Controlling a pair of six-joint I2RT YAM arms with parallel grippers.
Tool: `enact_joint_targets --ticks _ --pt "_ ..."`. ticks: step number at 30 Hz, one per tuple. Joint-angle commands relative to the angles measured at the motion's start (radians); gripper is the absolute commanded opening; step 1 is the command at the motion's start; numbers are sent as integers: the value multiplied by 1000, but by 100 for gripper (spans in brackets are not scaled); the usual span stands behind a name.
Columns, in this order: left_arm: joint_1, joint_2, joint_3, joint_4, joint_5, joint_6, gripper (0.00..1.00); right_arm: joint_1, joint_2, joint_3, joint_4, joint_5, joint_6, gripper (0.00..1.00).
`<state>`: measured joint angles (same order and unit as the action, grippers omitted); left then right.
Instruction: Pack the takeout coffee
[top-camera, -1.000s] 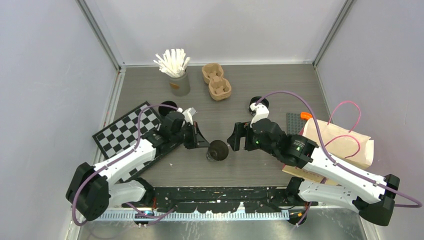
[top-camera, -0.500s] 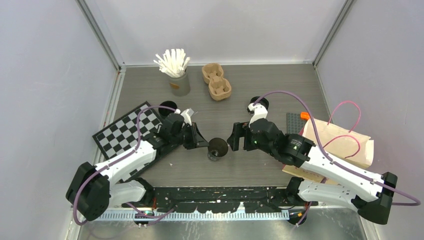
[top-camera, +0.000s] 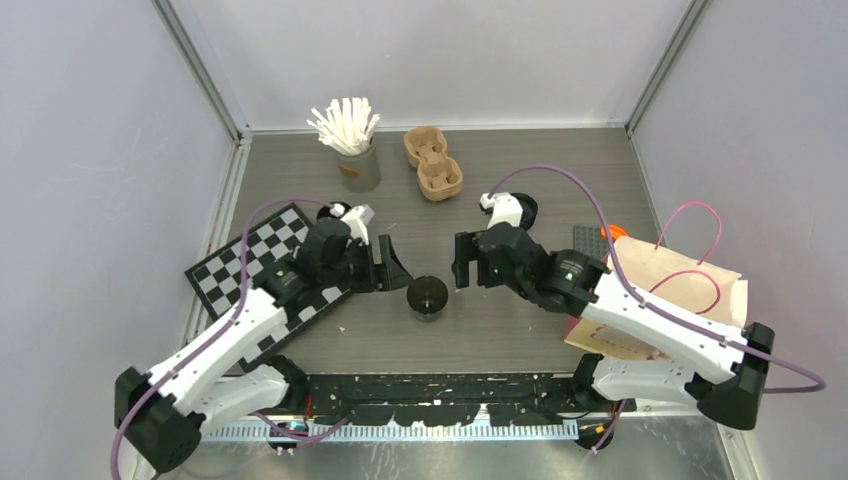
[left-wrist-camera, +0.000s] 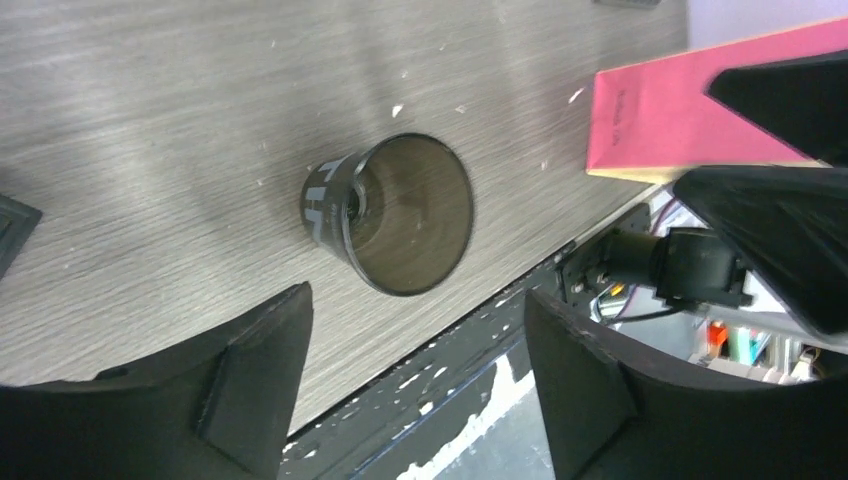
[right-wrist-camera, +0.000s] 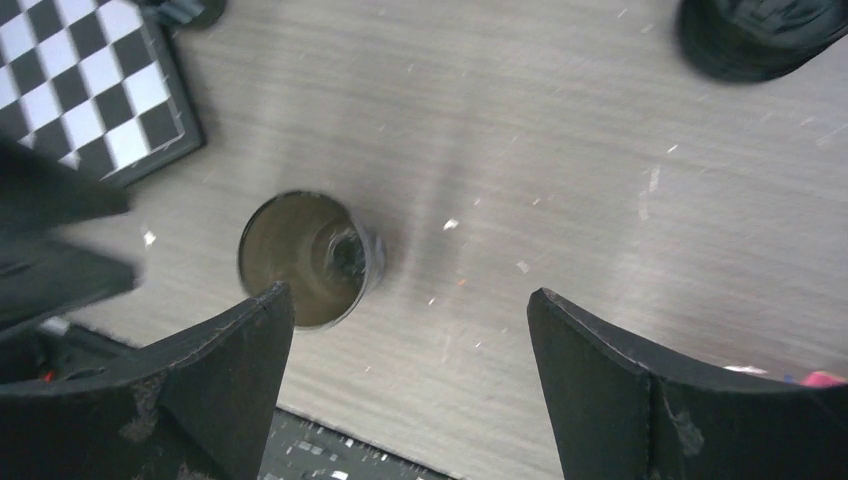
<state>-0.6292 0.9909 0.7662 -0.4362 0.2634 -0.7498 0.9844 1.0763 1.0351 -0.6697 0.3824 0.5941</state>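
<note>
One black paper cup (top-camera: 428, 296) with pale lettering stands mouth up, with no lid on it, on the table between my two grippers. The left gripper (top-camera: 390, 268) is open just left of it and not touching it. In the left wrist view the cup (left-wrist-camera: 395, 215) sits beyond the spread fingers of the left gripper (left-wrist-camera: 415, 390). The right gripper (top-camera: 463, 265) is open just right of the cup. In the right wrist view the cup (right-wrist-camera: 305, 258) lies by the left finger of that gripper (right-wrist-camera: 410, 380). A black lid (top-camera: 522, 208) peeks out behind the right arm.
A checkerboard (top-camera: 245, 265) lies under the left arm. The grey cup of white sticks (top-camera: 350, 152) and the brown pulp carrier (top-camera: 433, 163) stand at the back. A brown paper bag (top-camera: 680, 285) lies on the right, with a small grey plate (top-camera: 590, 242) next to it.
The left gripper has opened and let go of the cup, then drawn back to the left. The cup, tilted before, now stands free. The right arm has shifted slightly towards the back.
</note>
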Motion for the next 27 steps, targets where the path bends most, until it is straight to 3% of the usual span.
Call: enact_joint_targets --ticks 1,3,6,12,21,27 --pt "-3 -119 142 -252 -62 150 89 -1 110 140 -69 236 -104 91" --pt "-4 -170 177 -324 -67 187 99 -8 179 181 -82 309 -157 91" --pt "-3 -263 174 -376 -62 214 100 -59 289 230 -81 394 -213 88" --pt "-3 -418 81 -407 -102 249 100 -191 494 319 11 415 -346 62" --pt "-4 -550 62 -366 -34 255 100 -350 760 452 67 281 -440 37" --pt "-13 -593 69 -378 -68 265 100 -397 883 573 29 268 -449 35"
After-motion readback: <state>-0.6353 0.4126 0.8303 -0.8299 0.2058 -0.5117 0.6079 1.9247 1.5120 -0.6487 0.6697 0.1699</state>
